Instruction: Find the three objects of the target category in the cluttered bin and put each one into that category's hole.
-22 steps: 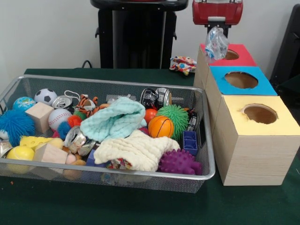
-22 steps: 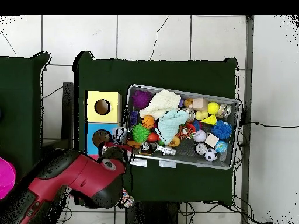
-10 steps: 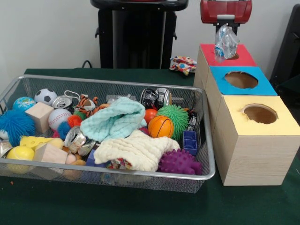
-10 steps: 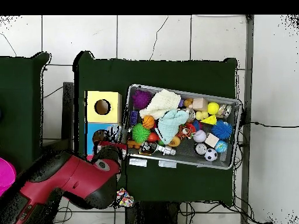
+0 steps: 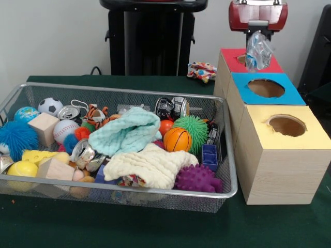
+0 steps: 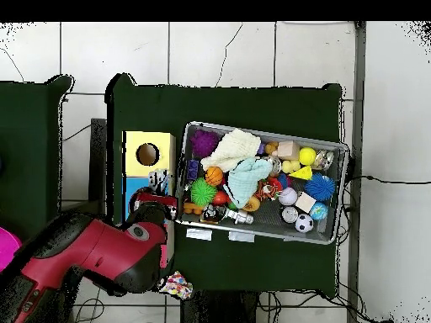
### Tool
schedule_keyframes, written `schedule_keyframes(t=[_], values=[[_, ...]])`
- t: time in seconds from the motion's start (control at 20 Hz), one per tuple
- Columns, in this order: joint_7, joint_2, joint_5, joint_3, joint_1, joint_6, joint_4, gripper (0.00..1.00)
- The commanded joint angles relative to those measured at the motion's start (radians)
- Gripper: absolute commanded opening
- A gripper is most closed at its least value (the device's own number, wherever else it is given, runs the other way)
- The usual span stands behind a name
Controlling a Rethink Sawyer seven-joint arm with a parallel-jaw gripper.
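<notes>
Bin (image 5: 227,192) packed tight; box holes (image 5: 266,88) unobstructed.

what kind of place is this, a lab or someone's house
Most likely a robotics lab: a red robot arm works at a green-covered table holding a wire-mesh bin of assorted toys and three wooden sorting boxes with colour-coded holes, on a tiled floor.

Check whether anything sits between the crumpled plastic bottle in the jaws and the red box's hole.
Nothing visible does. The crumpled plastic bottle hangs from the gripper above the blue box; in the front view the red box's hole is partly hidden behind the bottle.
</notes>
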Motion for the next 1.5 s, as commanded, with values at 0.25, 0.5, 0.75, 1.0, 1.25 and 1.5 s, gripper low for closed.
schedule_keyframes(t=[0.25,0.5,0.75,1.0,1.25,1.5], values=[[0.378,0.015,0.056,0.219,-0.013,0.125,-0.137,0.0],[0.378,0.006,0.047,0.231,-0.015,0.135,-0.133,0.0],[0.379,0.01,0.043,0.23,-0.017,0.133,-0.134,0.0],[0.38,-0.014,0.041,0.273,-0.028,0.122,-0.127,0.0],[0.39,-0.012,0.017,0.31,-0.035,0.091,-0.091,0.0],[0.391,-0.022,0.007,0.328,-0.033,0.102,-0.074,0.0]])
